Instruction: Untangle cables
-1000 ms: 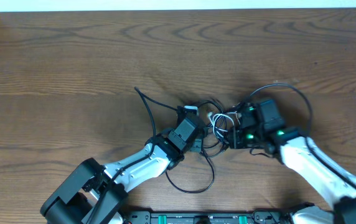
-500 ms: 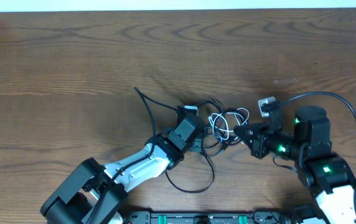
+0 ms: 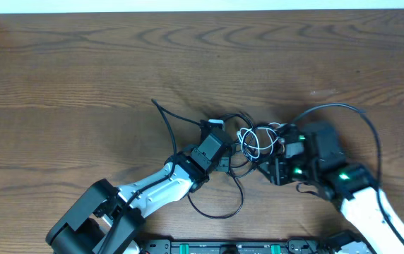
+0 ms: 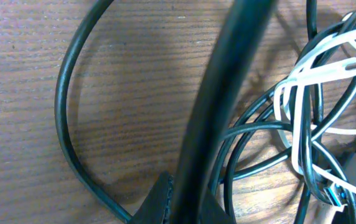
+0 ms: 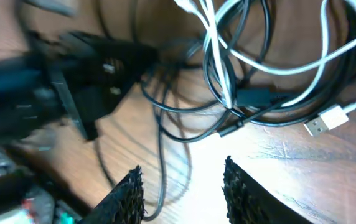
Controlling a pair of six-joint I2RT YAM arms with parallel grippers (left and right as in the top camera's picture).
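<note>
The tangle of thin black and white cables [image 3: 255, 141] lies at the centre of the overhead view, just right of middle, and it is not yet freed. The thin white cord [image 5: 228, 53] loops through several black ones. Its flat silver-tipped white plug [image 5: 327, 121] rests on the wood at the right edge of the right wrist view.

A second ago the white loops sat bunched tight. Half a second ago the right arm had swung out to the right of the frame, and the loops now lie fanned a little further right. A long black loop still trails to the lower centre.

The right gripper [image 5: 181, 190] has come back in against the lower right of the knot, and its jaws have just parted. They clamp nothing, though a thin black strand on the table passes between them. I judge that it dropped its hold after a short pull and is set to take a fresh one.

The left gripper [image 3: 215, 130] has not moved. It sits at the knot's left edge, clenched. One thick-looking black cord [image 4: 221, 93] rises straight from its tips, so it appears to pin that cord as an anchor.

The brown wooden table [image 3: 82, 85] lies bare around them.

The pull loosened the knot but did not clear it.
</note>
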